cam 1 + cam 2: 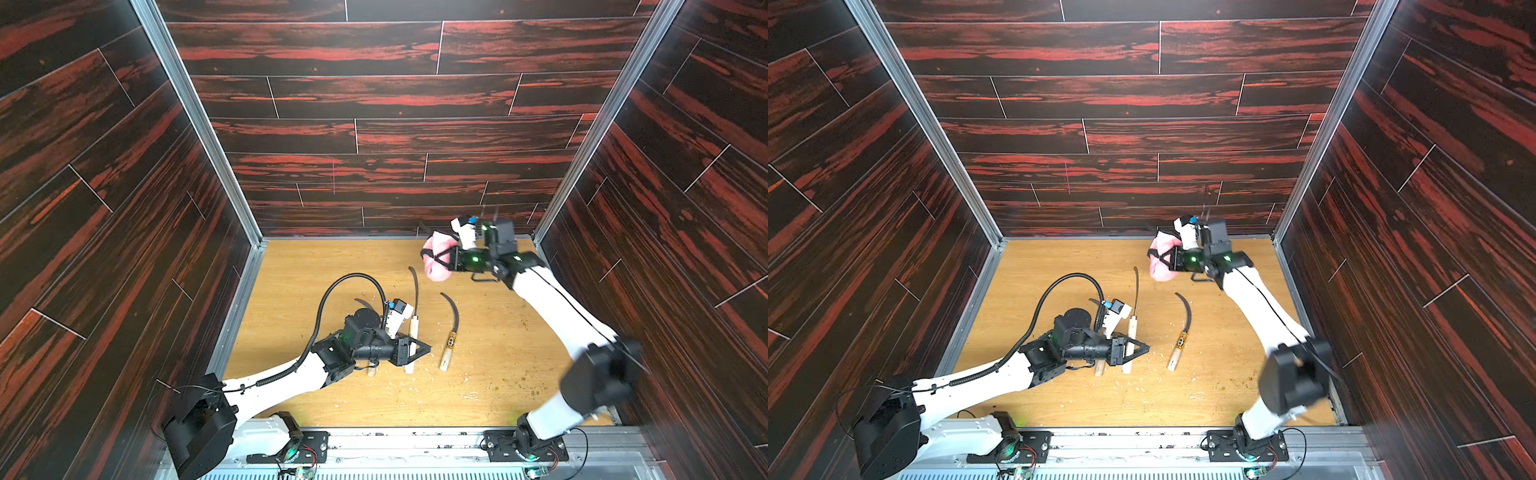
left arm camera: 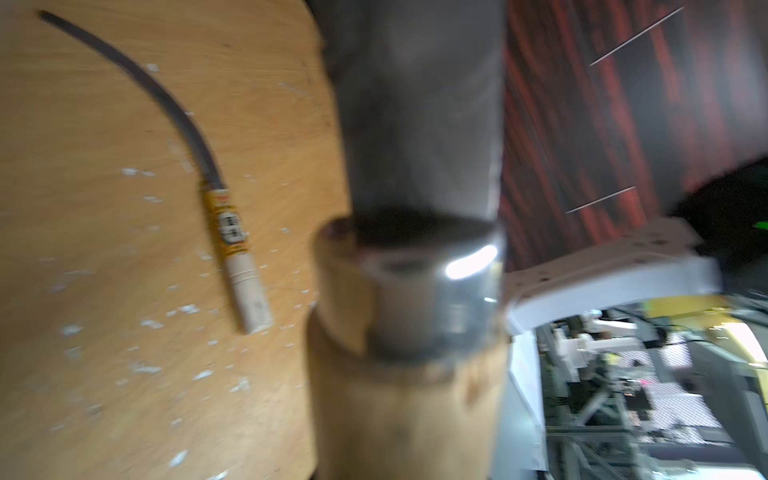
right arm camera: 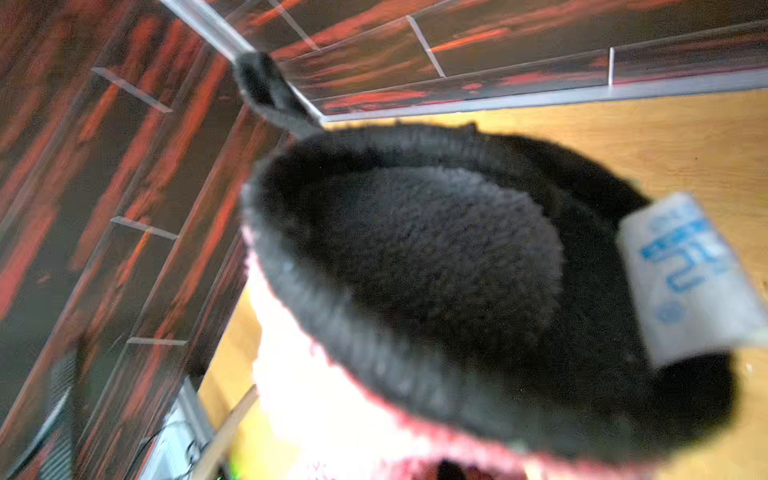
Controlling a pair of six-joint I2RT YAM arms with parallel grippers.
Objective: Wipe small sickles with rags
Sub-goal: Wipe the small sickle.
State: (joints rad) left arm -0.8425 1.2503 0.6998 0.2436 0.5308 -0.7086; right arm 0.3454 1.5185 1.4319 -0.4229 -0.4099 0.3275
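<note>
The left claw (image 1: 424, 348) was clamped across the pale wooden handle of an unlabelled small sickle with a thin dark curved blade (image 1: 414, 323). I judged this grip was meant to steady the tool so its blade could be offered for wiping. Whether it rested on the light wooden table (image 1: 299, 286) or was raised, I could not tell. The left wrist view showed that handle (image 2: 399, 407) in the middle of the frame, right at the claw.

The right claw (image 1: 442, 257) was closed on the pink fluffy rag (image 1: 437, 272), bunched into a wad and held clear of the table, likely so a soft pad faced outward. The rag hung just beyond the gripped sickle's blade tip, near but apart.

A second sickle with a yellow-black band (image 1: 451, 340) lay flat just past the left claw's tips. A third sickle (image 1: 363, 303) lay mostly hidden under the left arm (image 1: 291, 374), behind that claw.
</note>
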